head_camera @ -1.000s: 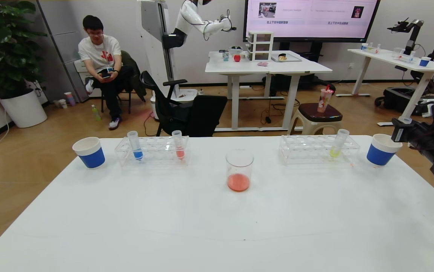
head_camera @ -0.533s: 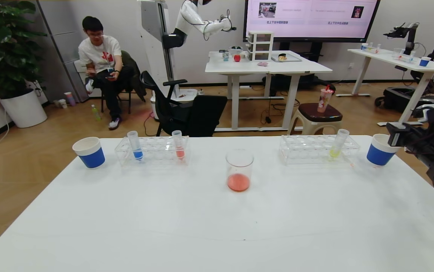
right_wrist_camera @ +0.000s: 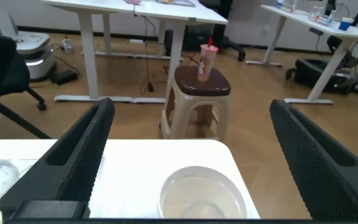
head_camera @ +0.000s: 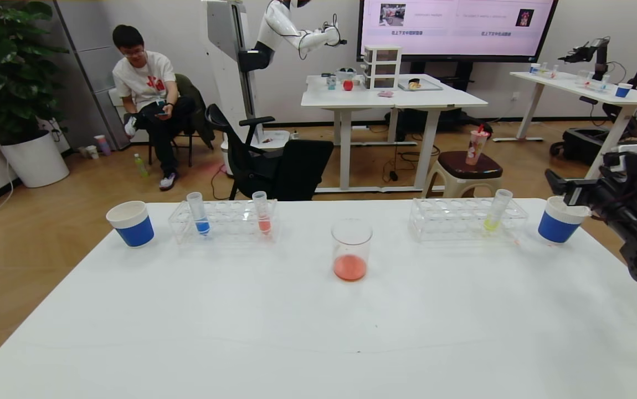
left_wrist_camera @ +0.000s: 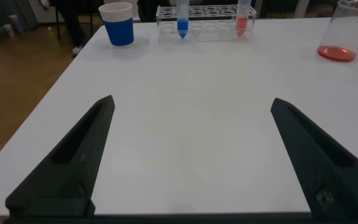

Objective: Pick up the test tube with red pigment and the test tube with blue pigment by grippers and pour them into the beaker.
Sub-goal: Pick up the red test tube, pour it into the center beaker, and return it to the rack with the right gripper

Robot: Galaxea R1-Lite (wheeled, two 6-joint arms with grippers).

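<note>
The beaker (head_camera: 352, 244) stands mid-table with red liquid in its bottom; it also shows in the left wrist view (left_wrist_camera: 343, 31). The test tube with blue pigment (head_camera: 199, 213) stands upright in the left rack (head_camera: 224, 221), the red tube (head_camera: 261, 213) beside it. The test tube with red pigment is in the same rack. My right gripper (head_camera: 559, 188) hovers open above the right blue cup (head_camera: 555, 228), nothing between its fingers (right_wrist_camera: 191, 107). My left gripper (left_wrist_camera: 191, 101) is open and empty, low over the near table, far from the blue tube (left_wrist_camera: 182, 17).
A second rack (head_camera: 465, 219) at the back right holds a yellow-liquid tube (head_camera: 496, 211). Another blue cup (head_camera: 133, 224) stands at the back left. The table's right edge runs just past the right cup (right_wrist_camera: 197, 169). A stool (right_wrist_camera: 197, 99) stands behind the table.
My right gripper has gone from shut to open over the right blue cup and has lifted slightly. The tubes, racks and beaker have not moved.
</note>
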